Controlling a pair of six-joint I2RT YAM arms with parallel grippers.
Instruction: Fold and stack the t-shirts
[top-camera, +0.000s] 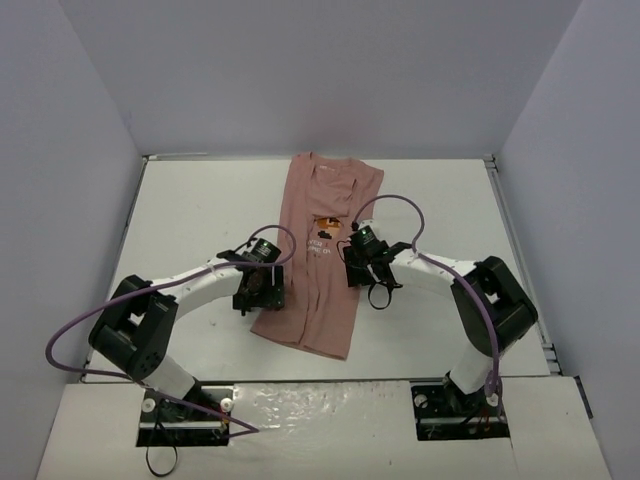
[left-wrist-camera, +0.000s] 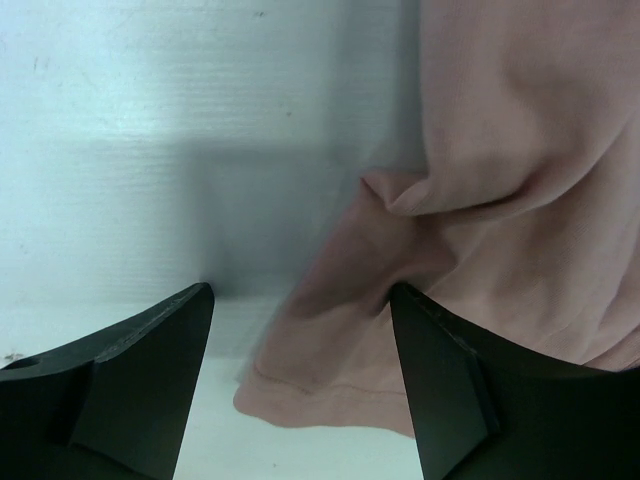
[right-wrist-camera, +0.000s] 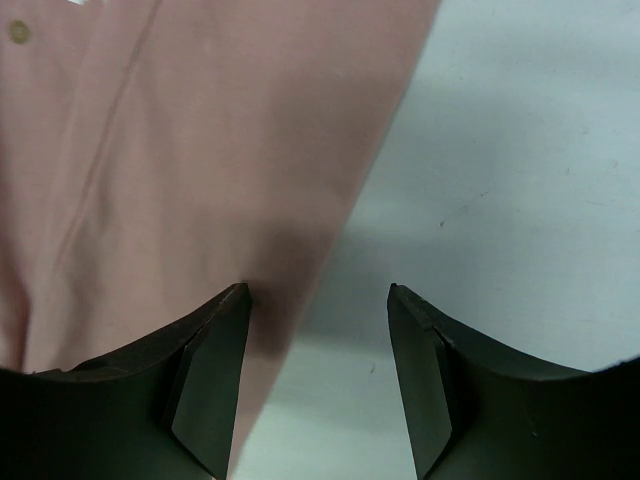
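The shirt (top-camera: 314, 285) lies lengthwise between left gripper (top-camera: 258, 295) and right gripper (top-camera: 366, 275); both, released and empty, straddle its side edges.

White lettering (top-camera: 318, 243) on pink t-shirt (top-camera: 315, 295) chest, too small to read

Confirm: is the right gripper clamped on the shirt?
No. The right gripper stands open over the edge of the shirt, one finger above fabric, the other above the table.

T-shirt (top-camera: 315, 295) on table (top-camera: 190, 215) between left arm (top-camera: 195, 277) and right arm (top-camera: 432, 270)
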